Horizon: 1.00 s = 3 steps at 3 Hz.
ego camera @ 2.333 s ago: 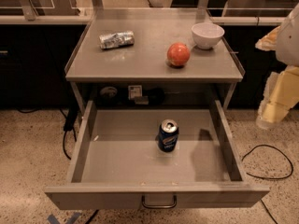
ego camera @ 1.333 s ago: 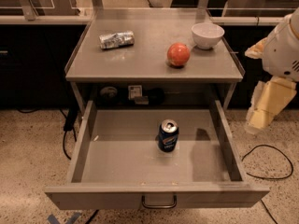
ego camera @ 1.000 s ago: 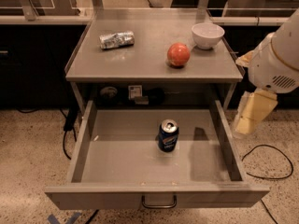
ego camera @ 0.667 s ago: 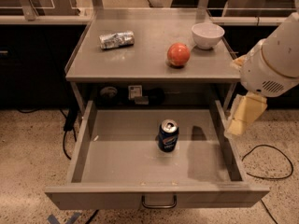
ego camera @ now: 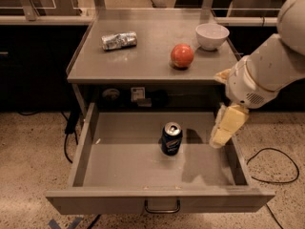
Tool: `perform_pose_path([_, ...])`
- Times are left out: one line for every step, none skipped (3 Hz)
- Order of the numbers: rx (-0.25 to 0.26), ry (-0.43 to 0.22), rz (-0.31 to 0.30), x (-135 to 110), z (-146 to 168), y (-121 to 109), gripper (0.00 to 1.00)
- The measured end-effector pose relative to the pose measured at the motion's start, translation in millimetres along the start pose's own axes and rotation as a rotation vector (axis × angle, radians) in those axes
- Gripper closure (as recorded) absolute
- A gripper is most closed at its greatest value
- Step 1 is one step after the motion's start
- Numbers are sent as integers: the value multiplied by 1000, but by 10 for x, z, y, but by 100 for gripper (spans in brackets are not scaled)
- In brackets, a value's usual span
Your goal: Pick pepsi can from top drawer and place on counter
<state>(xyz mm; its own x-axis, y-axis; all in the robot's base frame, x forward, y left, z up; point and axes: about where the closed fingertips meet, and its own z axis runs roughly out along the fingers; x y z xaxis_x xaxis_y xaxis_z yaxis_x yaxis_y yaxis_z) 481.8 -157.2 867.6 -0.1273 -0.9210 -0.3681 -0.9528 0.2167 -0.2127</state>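
Observation:
The pepsi can (ego camera: 171, 138) stands upright in the middle of the open top drawer (ego camera: 143, 194), dark blue with a silver top. My gripper (ego camera: 224, 128), with pale yellow fingers pointing down, hangs over the drawer's right side, to the right of the can and apart from it. It holds nothing. The counter (ego camera: 143, 56) is the grey tabletop above the drawer.
On the counter lie a silvery dented can (ego camera: 118, 40) at the back left, a red apple (ego camera: 182, 56) and a white bowl (ego camera: 212, 35) at the back right. A black cable (ego camera: 269, 168) runs on the speckled floor to the right of the drawer.
My arm has swung in from the right and lower, bringing the gripper from outside the drawer to over its right side. The can has not moved.

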Motion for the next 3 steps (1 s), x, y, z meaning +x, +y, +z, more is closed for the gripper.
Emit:
perform_pose_path([-39,-46,-7,-106,197,58,0])
perform_pose_path([-59,-65,-13,-186,335,110,0])
perform_pose_path([-86,-73,-44,-438,618,294,0])
